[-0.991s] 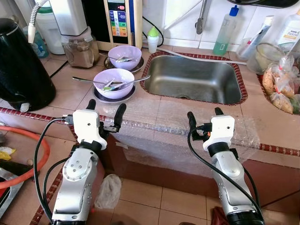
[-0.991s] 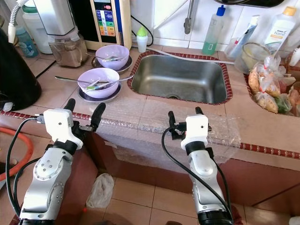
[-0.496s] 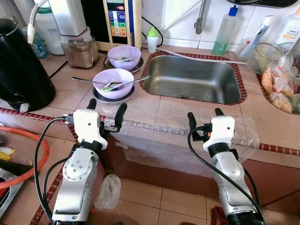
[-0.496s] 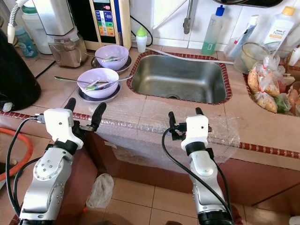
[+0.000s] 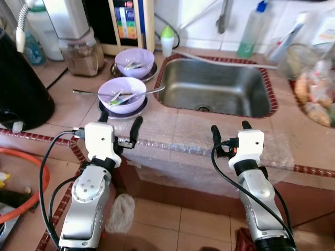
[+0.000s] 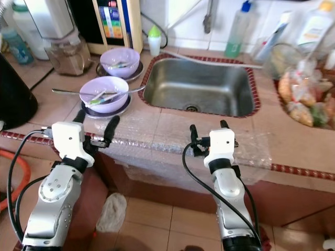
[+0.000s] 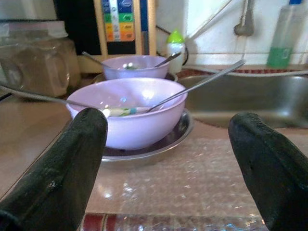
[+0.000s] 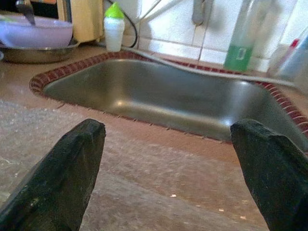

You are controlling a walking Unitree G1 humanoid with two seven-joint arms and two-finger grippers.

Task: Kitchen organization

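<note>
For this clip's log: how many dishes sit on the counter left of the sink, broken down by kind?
Lilac plastic bowls: 2, the near lilac bowl and the far lilac bowl.
Round metal plates under the bowls: 2, the near metal plate and the far metal plate.
Long metal spoons resting in the near bowl: 2, one spoon and the other spoon.
Total: 6.

Colours on our counter
We see two lilac bowls (image 5: 122, 94), a steel-grey sink (image 5: 214, 86) rimmed in dark-red tile, black fingers (image 7: 62, 178).

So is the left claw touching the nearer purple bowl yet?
Apart. In the left wrist view the left claw is open, with bare counter between its fingers and the nearer purple bowl.
</note>
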